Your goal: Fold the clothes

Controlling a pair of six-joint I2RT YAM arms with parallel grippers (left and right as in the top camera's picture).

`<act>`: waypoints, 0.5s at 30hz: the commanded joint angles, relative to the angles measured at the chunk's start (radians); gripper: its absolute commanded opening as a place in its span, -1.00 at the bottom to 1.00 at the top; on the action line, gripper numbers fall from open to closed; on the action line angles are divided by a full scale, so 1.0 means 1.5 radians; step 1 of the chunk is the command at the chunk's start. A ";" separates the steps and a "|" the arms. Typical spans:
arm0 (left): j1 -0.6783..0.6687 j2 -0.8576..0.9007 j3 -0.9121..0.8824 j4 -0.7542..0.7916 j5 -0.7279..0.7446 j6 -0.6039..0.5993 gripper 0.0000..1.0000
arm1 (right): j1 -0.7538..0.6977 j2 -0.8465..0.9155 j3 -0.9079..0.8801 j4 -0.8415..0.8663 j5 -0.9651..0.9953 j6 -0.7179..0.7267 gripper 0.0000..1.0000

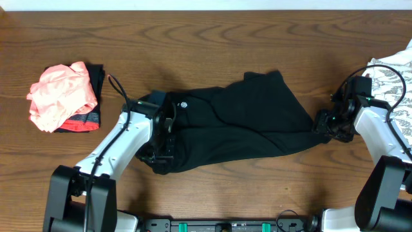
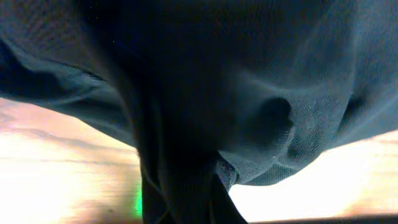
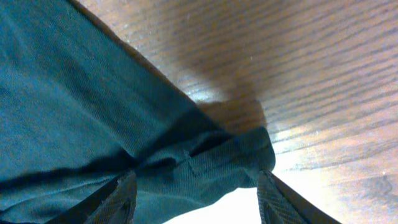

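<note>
A: step in hand, as judged: both ends of the black garment [image 1: 238, 122] are to be gripped, then raised and spread for the 1st fold; gripper states?

B: left gripper [image 1: 162, 151] is clenched at the garment's left end; in the left wrist view cloth is draped right over the lens and bunched low centre, so a pinch on fabric is judged likely; right gripper [image 1: 322, 124] is set at the right end, jaws apart; in the right wrist view its fingers [image 3: 121, 199] are seen straddling the hem corner, not closed on it.

A: what is needed for it to be done well?

B: right jaws to be shut on the hem corner only, table [image 1: 212, 38] not scraped; both ends to be raised together, level, w/ light tension so neither pinch is lost; creases to be pulled out before any fold is laid.

A: garment appearance?

B: plain black, matt, soft; laid crumpled across table centre w/ diagonal ridges; small white logo [image 1: 184, 104] near the left end; exact type can't be told. Coral-pink garment [image 1: 61, 93] is heaped far left; white leaf-patterned one [image 1: 393, 74] at the far right edge.
</note>
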 commanded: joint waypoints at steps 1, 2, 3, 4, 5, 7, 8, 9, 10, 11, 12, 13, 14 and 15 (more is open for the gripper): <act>0.002 -0.036 0.053 0.000 -0.073 0.010 -0.88 | -0.001 0.000 0.000 0.010 -0.005 0.005 0.19; 0.002 -0.043 0.062 0.001 -0.089 0.006 -0.88 | -0.004 0.000 0.003 0.015 -0.005 0.005 0.18; 0.002 -0.052 0.069 0.004 -0.102 -0.001 -0.88 | -0.006 0.000 0.006 0.019 -0.006 0.005 0.19; 0.002 -0.062 0.074 0.010 -0.112 -0.007 -0.88 | -0.009 0.000 0.012 0.023 -0.006 0.005 0.19; 0.002 -0.071 0.075 0.018 -0.115 -0.007 -0.88 | -0.012 0.000 0.018 0.027 -0.006 0.005 0.19; 0.002 -0.084 0.075 0.027 -0.120 -0.021 -0.88 | -0.016 0.000 0.030 0.031 -0.006 0.005 0.21; 0.002 -0.088 0.075 0.028 -0.120 -0.029 -0.88 | -0.018 0.000 0.036 0.032 -0.006 0.005 0.21; 0.002 -0.091 0.075 0.029 -0.120 -0.039 -0.88 | -0.020 0.000 0.041 0.032 -0.006 0.005 0.22; 0.002 -0.092 0.075 0.030 -0.120 -0.047 -0.88 | -0.021 0.000 0.042 0.033 -0.010 0.004 0.21; 0.002 -0.092 0.075 0.032 -0.120 -0.050 -0.88 | -0.022 0.000 0.043 0.034 -0.021 0.002 0.22; 0.002 -0.092 0.075 0.033 -0.120 -0.050 -0.88 | -0.022 0.000 0.042 0.032 -0.035 -0.004 0.21; 0.002 -0.092 0.075 0.035 -0.120 -0.052 -0.88 | -0.022 0.001 0.042 0.029 -0.054 -0.015 0.21; 0.002 -0.092 0.075 0.038 -0.120 -0.055 -0.88 | -0.021 0.001 0.042 0.025 -0.072 -0.025 0.20; 0.002 -0.092 0.075 0.041 -0.120 -0.057 -0.88 | -0.021 0.001 0.042 0.021 -0.090 -0.036 0.20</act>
